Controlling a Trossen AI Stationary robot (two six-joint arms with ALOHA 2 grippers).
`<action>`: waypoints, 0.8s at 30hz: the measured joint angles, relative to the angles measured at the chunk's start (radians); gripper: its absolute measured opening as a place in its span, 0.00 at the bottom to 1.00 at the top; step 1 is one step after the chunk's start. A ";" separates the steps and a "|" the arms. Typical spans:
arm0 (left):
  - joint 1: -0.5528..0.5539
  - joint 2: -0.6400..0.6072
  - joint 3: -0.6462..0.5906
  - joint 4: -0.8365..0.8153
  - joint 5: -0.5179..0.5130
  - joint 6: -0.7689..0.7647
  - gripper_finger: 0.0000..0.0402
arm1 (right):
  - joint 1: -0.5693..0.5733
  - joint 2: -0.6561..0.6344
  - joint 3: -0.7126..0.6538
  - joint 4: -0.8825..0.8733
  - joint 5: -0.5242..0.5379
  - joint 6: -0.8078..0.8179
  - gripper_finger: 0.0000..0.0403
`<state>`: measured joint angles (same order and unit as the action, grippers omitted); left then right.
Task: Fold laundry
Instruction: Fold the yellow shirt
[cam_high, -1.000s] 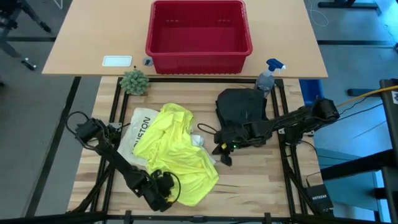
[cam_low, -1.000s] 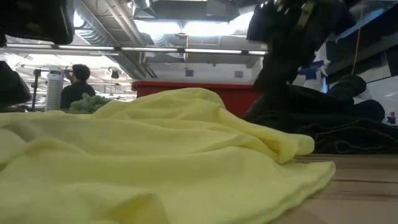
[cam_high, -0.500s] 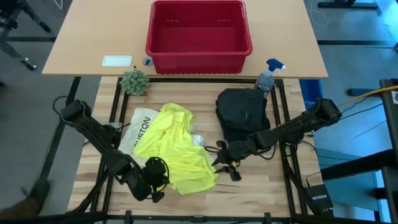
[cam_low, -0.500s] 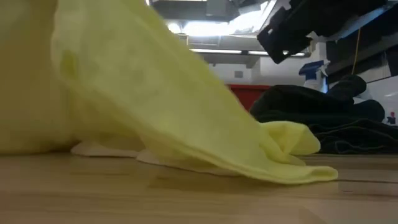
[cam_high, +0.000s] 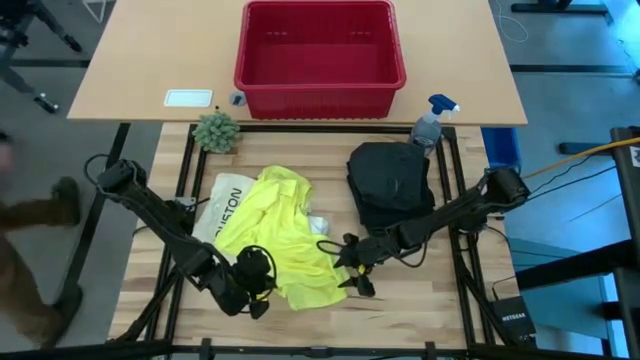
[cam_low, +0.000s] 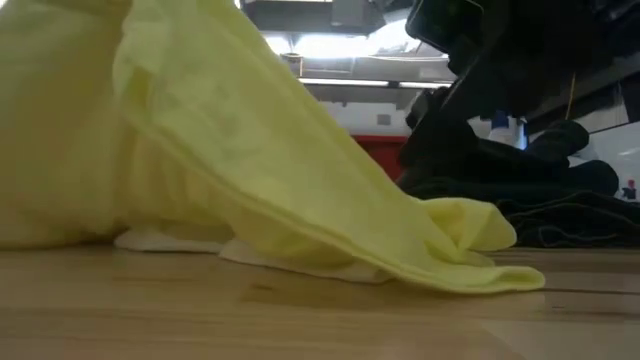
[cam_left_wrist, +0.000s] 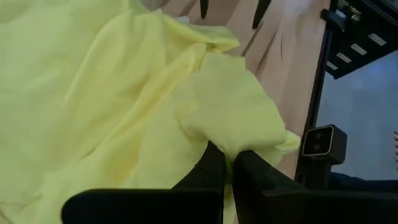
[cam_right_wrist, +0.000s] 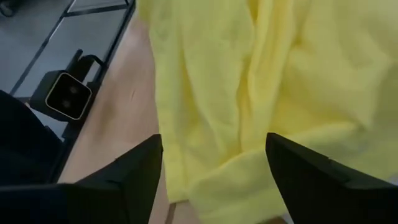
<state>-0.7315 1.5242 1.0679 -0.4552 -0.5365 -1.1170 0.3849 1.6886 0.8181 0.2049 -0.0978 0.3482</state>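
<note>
Wooden tabletop, laundry lot: folding partly done, as I judge it.

High view: yellow T-shirt crumpled mid-table, dark trousers folded beside it, red basket behind. Low view: shirt edge lifted off the wood. Left wrist view: my left gripper pinches the shirt's corner, fingers together. Right wrist view: my right gripper hangs over the shirt, fingers apart, holding nothing. The T-shirt remains unfolded.

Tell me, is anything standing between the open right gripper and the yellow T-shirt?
Nothing visible does. The right gripper is open right at the edge of the yellow T-shirt, with only bare wood beside it. The left gripper is shut on the shirt's other corner, not in the way.
</note>
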 joint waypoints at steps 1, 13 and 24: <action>0.003 0.000 0.000 0.001 -0.002 0.004 0.00 | 0.006 0.007 0.000 0.012 0.003 0.006 0.69; 0.034 0.000 0.001 0.120 -0.008 0.077 0.00 | 0.091 0.152 0.056 0.076 0.275 -0.017 0.69; 0.023 -0.002 0.001 0.130 -0.011 0.051 0.00 | 0.122 0.285 0.289 -0.245 0.348 0.012 0.27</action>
<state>-0.7085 1.5222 1.0691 -0.3248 -0.5470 -1.0660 0.5067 1.9738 1.1070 -0.0406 0.2505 0.3599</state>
